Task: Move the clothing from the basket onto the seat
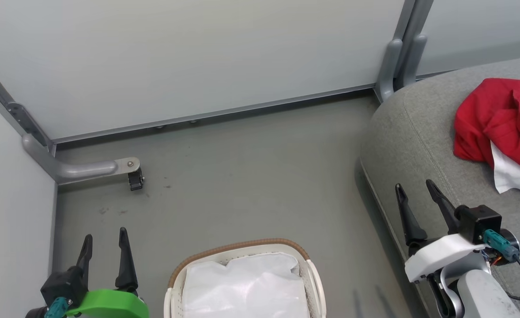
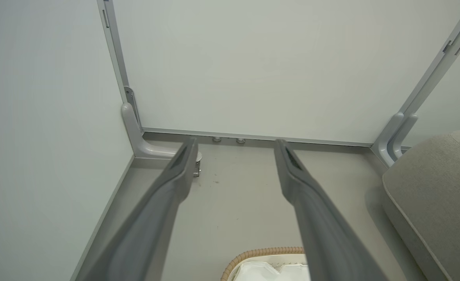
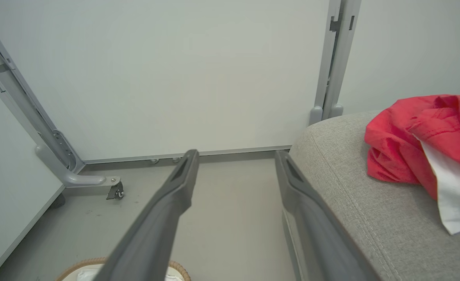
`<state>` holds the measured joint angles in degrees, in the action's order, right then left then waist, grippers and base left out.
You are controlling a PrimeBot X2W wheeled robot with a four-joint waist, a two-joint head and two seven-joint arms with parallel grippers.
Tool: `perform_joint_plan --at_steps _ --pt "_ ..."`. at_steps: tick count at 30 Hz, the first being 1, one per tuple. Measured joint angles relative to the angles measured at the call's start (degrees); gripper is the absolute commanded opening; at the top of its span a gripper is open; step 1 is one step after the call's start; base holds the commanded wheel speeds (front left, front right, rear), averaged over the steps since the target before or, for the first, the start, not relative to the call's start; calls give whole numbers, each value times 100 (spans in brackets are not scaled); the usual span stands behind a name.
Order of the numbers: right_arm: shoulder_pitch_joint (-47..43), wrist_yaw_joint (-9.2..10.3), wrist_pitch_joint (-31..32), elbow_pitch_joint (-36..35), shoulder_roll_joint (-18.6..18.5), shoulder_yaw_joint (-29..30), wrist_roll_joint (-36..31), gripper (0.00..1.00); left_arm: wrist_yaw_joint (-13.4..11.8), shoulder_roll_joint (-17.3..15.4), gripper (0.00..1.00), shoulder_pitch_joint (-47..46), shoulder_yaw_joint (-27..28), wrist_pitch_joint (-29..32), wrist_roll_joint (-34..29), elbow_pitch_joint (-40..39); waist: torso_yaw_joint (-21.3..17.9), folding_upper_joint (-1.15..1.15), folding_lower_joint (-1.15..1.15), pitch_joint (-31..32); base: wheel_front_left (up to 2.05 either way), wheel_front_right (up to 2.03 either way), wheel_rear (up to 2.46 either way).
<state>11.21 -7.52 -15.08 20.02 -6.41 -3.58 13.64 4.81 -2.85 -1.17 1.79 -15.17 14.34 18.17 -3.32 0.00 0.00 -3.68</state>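
Note:
Red clothing (image 1: 503, 119) with a white panel lies bunched on the grey seat (image 1: 414, 132) at the right; the right wrist view has the clothing (image 3: 417, 136) on the seat (image 3: 355, 195) too. The white basket (image 1: 315, 278) with a brown woven rim stands on the floor at the bottom centre, and what shows of its inside is white liner. My left gripper (image 1: 104, 243) is open, left of the basket, holding nothing. My right gripper (image 1: 416, 190) is open over the seat's front edge, left of the clothing, fingers empty.
Pale partition panels close off the back and left. A grey panel foot with a small caster (image 1: 135, 180) juts onto the floor at the left. Another panel post (image 1: 394, 66) stands behind the seat's corner. Grey floor (image 1: 251, 176) lies between basket and wall.

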Motion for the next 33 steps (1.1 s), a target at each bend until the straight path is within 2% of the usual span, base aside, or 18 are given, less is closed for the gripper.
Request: perform_joint_plan --at_steps 7,8,13,33 --pt "-158 -1 0 22 5 35 0 100 15 1 100 122 -76 0 53 10 168 0 0 152 0 0 0" --pt "-172 -1 0 32 12 41 0 0 15 2 0 143 -86 -1 57 25 190 0 0 166 0 0 0" --pt "-307 -1 63 225 86 34 91 0 15 33 0 175 -69 59 122 252 195 0 0 171 0 0 0" --pt "-353 -1 598 42 158 275 2046 0 67 35 0 137 41 591 2087 88 216 0 0 200 0 0 0"
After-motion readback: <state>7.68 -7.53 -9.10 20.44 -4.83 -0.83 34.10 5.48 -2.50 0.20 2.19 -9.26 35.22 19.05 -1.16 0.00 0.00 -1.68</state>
